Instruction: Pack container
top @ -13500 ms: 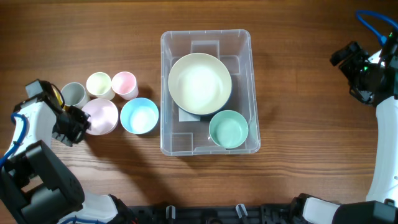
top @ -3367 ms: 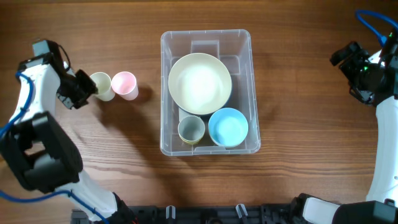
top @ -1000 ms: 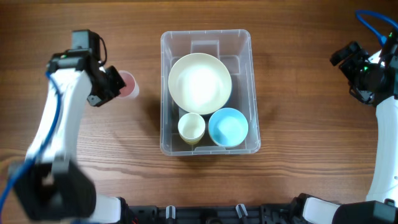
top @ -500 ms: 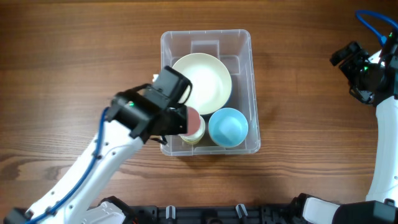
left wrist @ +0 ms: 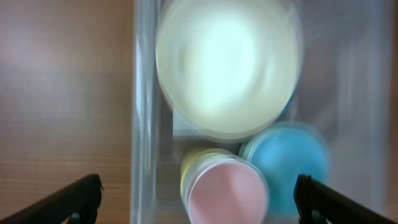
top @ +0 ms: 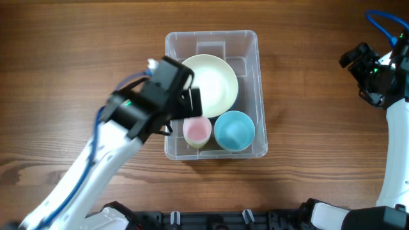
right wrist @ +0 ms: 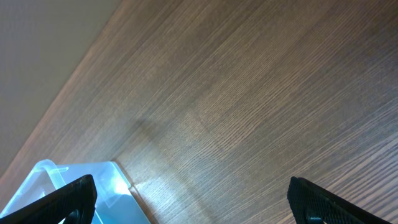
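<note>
Step, judged: releasing small pink plastic cup, nested in pale yellow cup, lower left of large clear plastic container. Left gripper spread, empty. Next: lift straight up, without snagging the stack

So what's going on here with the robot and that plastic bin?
The left gripper hangs open over the container, with nothing between its fingers. The container holds a cream bowl, a blue bowl and a pink cup nested in a yellow cup. The right gripper is open too, off at the right side of the table, apart from the container.
</note>
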